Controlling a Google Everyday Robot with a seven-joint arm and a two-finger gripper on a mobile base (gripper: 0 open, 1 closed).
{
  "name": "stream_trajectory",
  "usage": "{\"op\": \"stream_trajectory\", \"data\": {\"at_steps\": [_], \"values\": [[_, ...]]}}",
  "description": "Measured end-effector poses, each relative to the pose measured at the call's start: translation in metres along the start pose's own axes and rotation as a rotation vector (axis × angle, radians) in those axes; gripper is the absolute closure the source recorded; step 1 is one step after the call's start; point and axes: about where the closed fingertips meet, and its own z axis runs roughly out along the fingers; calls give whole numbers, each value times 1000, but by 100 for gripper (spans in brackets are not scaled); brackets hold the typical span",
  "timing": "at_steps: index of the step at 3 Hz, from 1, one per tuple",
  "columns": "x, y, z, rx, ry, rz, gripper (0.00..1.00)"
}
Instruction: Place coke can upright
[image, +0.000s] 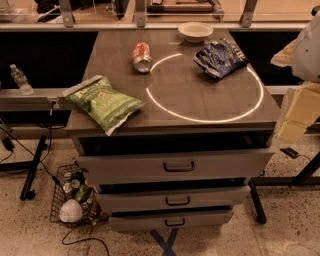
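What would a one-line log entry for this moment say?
coke can: on its side, rear left of cabinet top | hand: right edge of view, far from coke can | upright placement: not done

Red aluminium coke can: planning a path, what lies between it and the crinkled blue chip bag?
Camera view: beyond the coke can, only bare grey tabletop crossed by a light ring; gripper at right edge of view.

Glossy metal coke can (142, 56); matt plastic gripper (298, 117) at right edge

speckled floor (285, 235) | grey three-drawer cabinet (175, 167) | pincer (296, 117) at right edge
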Motion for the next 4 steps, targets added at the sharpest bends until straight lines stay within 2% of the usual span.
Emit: {"op": "stream_trajectory", "data": {"at_steps": [1,2,3,4], "values": [[-3,-1,1,-1,-2,-4,0],[-63,-23,34,-19,-55,-93,0],[-134,-54,64,3,-124,-116,0],[-215,-89,79,61,-210,-140,0]]}}
